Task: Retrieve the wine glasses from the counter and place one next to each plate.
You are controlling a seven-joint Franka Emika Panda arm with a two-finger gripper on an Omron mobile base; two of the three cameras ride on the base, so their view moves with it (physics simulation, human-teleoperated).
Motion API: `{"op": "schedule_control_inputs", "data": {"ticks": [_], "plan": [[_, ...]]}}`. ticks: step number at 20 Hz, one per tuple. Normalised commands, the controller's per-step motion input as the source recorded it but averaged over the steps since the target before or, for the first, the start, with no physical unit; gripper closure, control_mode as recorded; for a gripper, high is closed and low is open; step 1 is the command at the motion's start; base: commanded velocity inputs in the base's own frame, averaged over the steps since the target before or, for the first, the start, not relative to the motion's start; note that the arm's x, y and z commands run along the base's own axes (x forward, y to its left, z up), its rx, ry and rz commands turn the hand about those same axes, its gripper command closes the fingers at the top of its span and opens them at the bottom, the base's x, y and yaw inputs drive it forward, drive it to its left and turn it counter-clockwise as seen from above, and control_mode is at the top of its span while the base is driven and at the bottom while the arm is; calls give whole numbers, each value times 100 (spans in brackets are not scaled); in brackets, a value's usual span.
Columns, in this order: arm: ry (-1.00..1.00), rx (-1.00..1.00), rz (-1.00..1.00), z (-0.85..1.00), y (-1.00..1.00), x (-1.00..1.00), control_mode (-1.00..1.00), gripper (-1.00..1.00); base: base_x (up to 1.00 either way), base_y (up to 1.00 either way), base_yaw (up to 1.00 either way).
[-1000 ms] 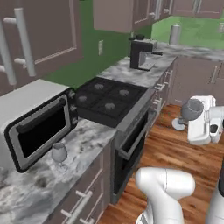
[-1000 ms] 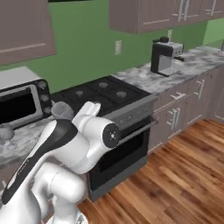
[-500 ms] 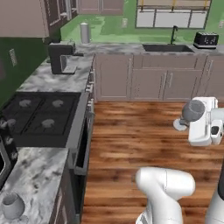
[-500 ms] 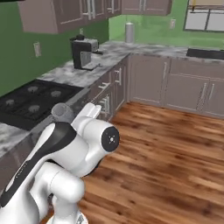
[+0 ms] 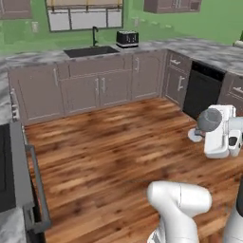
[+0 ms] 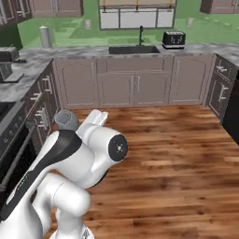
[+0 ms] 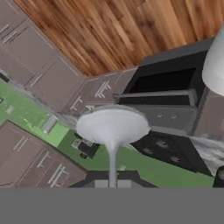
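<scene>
My gripper (image 7: 112,182) is shut on the thin stem of a translucent grey wine glass (image 7: 113,127), whose flat round foot faces the hand camera. In the left base view the wine glass (image 5: 209,120) sits at the white hand on the right, held up over the wooden floor. From the right base view its rounded bowl (image 6: 66,120) pokes out to the left of the hand. The marbled counter (image 6: 70,51) on mauve-brown cabinets runs along the green back wall. The plates are out of view.
A sink (image 5: 91,51) and a black toaster (image 5: 127,38) sit on the back counter. A dark dishwasher front (image 5: 201,92) stands right, the stove (image 5: 12,175) at the left edge. A coffee machine (image 6: 7,58) and a paper roll (image 6: 45,36) are far left. Wooden floor (image 5: 109,152) lies between.
The base has turned, so the whole picture swung from the microwave and stove past the coffee machine to the sink corner. The glass stays in my shut gripper.
</scene>
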Motion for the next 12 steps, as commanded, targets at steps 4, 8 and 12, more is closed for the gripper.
{"op": "schedule_control_inputs", "data": {"ticks": [4, 8, 12], "plan": [[0, 0, 0, 0, 0, 0, 100, 100, 8, -16, -74], [0, 0, 0, 0, 0, 0, 100, 100, 4, -22, -72], [0, 0, 0, 0, 0, 0, 100, 100, 6, -45, -66]]}}
